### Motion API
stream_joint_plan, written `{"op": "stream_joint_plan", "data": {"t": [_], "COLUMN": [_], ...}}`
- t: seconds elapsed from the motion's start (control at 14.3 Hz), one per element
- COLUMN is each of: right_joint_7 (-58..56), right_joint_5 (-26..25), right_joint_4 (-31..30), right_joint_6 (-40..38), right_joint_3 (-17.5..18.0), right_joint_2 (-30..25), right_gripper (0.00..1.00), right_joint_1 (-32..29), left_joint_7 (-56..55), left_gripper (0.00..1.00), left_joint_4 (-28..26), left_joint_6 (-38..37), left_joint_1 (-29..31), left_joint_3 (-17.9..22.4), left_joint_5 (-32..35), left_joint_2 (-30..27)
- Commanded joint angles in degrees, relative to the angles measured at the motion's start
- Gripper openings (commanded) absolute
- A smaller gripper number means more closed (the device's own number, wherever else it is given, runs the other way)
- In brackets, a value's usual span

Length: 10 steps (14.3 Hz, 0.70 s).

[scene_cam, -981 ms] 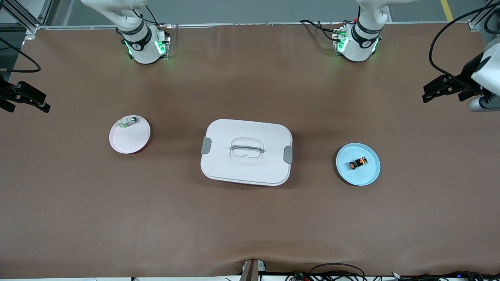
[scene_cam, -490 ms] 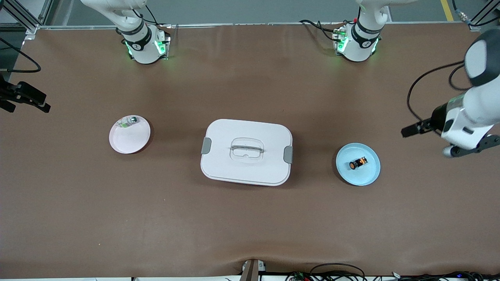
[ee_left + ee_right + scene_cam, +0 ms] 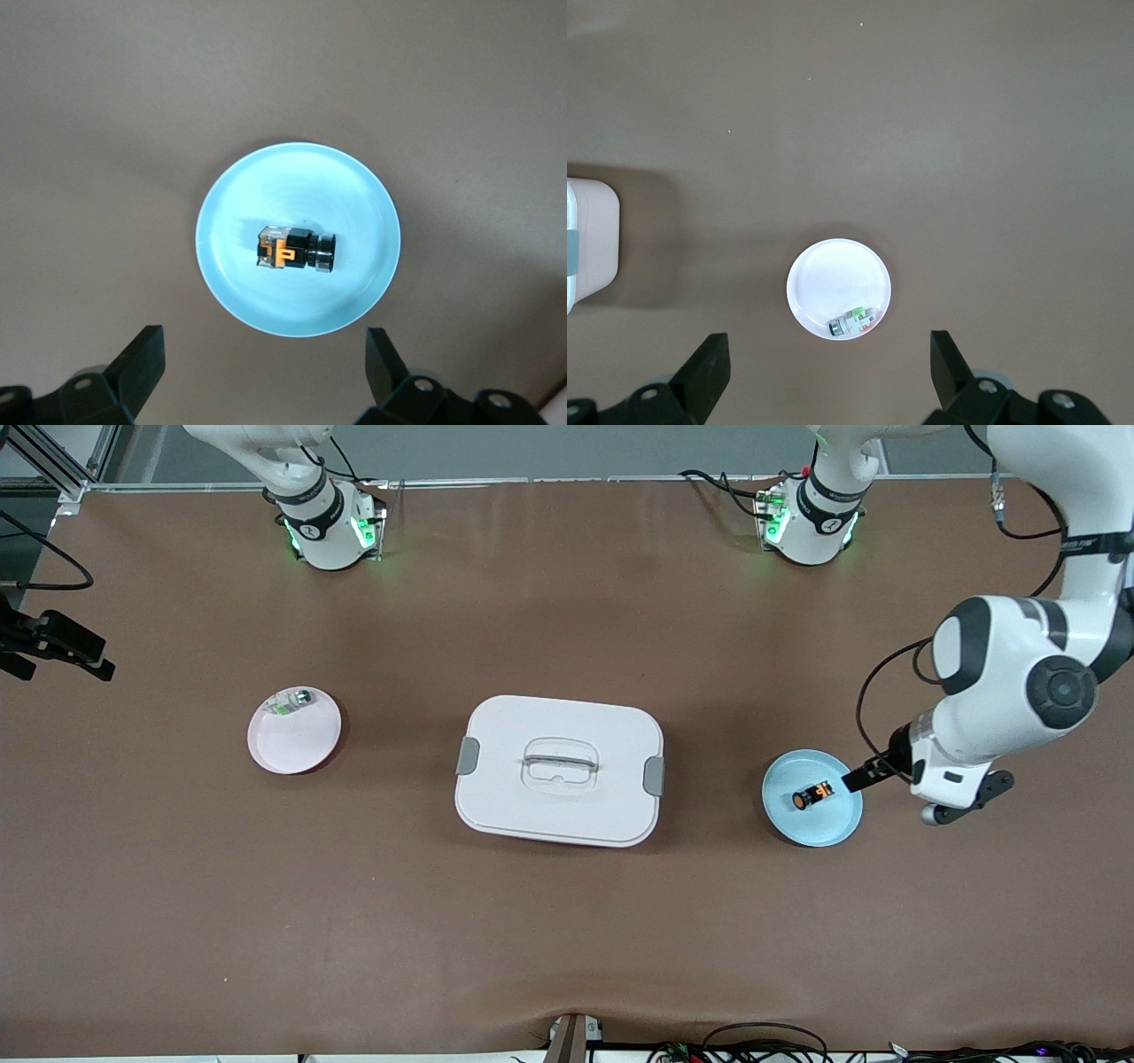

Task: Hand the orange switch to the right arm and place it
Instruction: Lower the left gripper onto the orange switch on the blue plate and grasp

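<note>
The orange switch (image 3: 812, 795) lies on its side in a light blue plate (image 3: 837, 828) toward the left arm's end of the table. My left gripper (image 3: 864, 779) hangs over the plate's edge and is open and empty. In the left wrist view the switch (image 3: 294, 251) lies in the middle of the plate (image 3: 292, 186), past my open left gripper (image 3: 264, 335). My right gripper (image 3: 71, 664) waits, open and empty, up over the right arm's end of the table; it also shows in the right wrist view (image 3: 829, 338).
A pale pink plate (image 3: 292, 748) holds a small clear, greenish-silver part (image 3: 292, 701) toward the right arm's end; both show in the right wrist view, plate (image 3: 833, 274) and part (image 3: 855, 320). A white lidded box (image 3: 558, 806) with grey clips stands at mid-table.
My left arm has swung in from the table's end to the blue plate, and its gripper now hangs at the plate's edge. The right arm, the switch and the plates have not moved.
</note>
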Motion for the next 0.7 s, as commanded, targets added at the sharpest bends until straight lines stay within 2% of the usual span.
{"op": "stream_joint_plan", "data": {"t": [0.0,0.28,0.63], "right_joint_7": [-0.3,-0.3,-0.3], "right_joint_5": [-0.5,-0.5,-0.5], "right_joint_4": [0.8,0.8,0.8], "right_joint_6": [-0.7,-0.7,-0.7], "right_joint_3": [0.1,0.1,0.1], "right_joint_2": [0.2,0.2,0.2], "right_gripper": [1.00,1.00,1.00], "right_joint_1": [0.1,0.1,0.2], "left_joint_7": [1.0,4.6,5.0], "left_gripper": [1.00,1.00,1.00], "left_joint_4": [-3.2,-5.9,-5.9], "left_joint_6": [5.3,17.8,19.7], "left_joint_1": [-0.4,0.1,-0.1], "left_joint_3": [0.0,-0.4,-1.1], "left_joint_5": [-0.2,0.3,0.3], "left_joint_2": [1.1,7.4,9.6]}}
